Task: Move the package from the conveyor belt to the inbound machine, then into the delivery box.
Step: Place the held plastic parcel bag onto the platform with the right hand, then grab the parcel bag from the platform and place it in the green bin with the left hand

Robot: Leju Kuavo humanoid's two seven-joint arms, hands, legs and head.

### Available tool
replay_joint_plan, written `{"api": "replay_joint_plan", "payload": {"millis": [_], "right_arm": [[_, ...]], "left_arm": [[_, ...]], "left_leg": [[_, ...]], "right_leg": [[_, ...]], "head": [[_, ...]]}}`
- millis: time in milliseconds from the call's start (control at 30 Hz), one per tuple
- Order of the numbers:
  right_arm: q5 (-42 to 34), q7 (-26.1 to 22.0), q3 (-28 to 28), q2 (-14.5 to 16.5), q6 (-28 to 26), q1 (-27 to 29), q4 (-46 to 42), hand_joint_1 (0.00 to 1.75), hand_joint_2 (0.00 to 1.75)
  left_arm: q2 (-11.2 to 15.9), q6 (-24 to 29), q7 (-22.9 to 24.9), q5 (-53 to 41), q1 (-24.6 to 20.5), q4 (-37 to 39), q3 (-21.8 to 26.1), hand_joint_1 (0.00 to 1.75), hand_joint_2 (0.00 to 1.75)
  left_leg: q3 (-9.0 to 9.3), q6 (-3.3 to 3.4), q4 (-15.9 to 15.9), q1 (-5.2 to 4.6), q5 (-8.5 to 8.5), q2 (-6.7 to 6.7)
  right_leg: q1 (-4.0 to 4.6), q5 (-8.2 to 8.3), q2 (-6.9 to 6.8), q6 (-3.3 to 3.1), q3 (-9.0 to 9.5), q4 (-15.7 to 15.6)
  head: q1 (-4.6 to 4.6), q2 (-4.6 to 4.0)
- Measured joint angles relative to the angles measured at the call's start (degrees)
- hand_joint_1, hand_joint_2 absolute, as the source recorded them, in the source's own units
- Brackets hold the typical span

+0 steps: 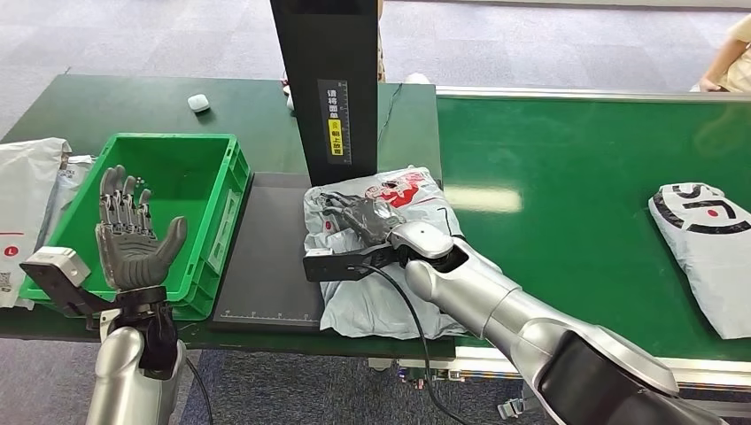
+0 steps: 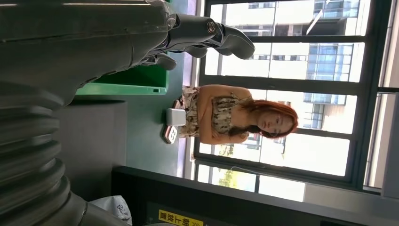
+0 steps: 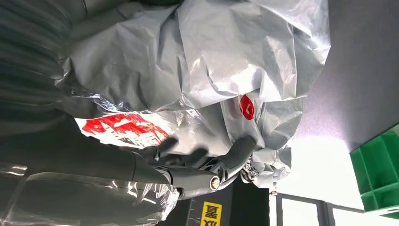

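A grey plastic package (image 1: 376,310) with red print lies crumpled, mostly on the black platform (image 1: 270,257) of the inbound machine, its right edge on the conveyor belt's (image 1: 567,204) left end. My right hand (image 1: 361,217) rests flat on top of it with its fingers spread over the red print; the right wrist view shows those fingers (image 3: 235,153) lying on the package (image 3: 211,61). My left hand (image 1: 133,235) is raised, palm up and open, holding nothing, in front of the green delivery box (image 1: 173,140), which stands left of the platform.
The machine's black post (image 1: 328,80) rises just behind the package. A second grey package (image 1: 708,239) lies far right on the belt. White bags (image 1: 22,195) lie left of the box. A person (image 2: 235,117) stands beyond the table; another (image 1: 731,62) is at the far right.
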Motion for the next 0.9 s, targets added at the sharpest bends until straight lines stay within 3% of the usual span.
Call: {"api": "replay_joint_plan", "payload": {"millis": [233,367,533,900], "right_arm": [[-4.8,-11.2,-7.5,-0.7,-10.0,3.1,-5.1,0.0,1.75],[-8.9,-15.2,-12.6,-0.8,-10.5,4.8,-8.1,0.0,1.75],[-19.3,-22.7,-19.3,-0.8,-8.6,8.6,-12.6,0.0,1.75],[-27.9,-25.1,-28.4,-0.9,-6.1,12.7,-19.4,0.0,1.75]], "left_arm": [[0.0,0.3,-1.9,0.0,-0.2,0.0,-0.1,0.0,1.75],[0.1,0.1,-2.9,-0.2,-0.2,0.0,-0.2,0.0,1.75],[0.4,-1.6,-4.7,-1.3,0.3,0.0,-1.2,0.0,1.75],[0.6,-3.7,-5.1,-2.3,1.3,-0.3,-2.3,0.0,1.75]], "left_leg": [[-0.07,0.0,0.0,0.0,0.0,0.01],[-0.07,0.0,0.0,0.0,0.0,0.0],[-0.11,0.0,0.0,0.0,-0.01,-0.01],[-0.13,0.0,0.0,0.0,-0.02,0.0]], "right_leg": [[0.0,-0.01,0.0,-0.02,-0.06,0.0],[0.0,-0.01,0.0,-0.02,-0.06,0.0],[-0.01,-0.02,-0.02,-0.01,-0.08,0.0],[0.0,-0.02,-0.01,-0.02,-0.12,0.0]], "head": [[0.01,0.0],[0.0,0.0],[0.01,0.0],[0.0,0.0]]}}
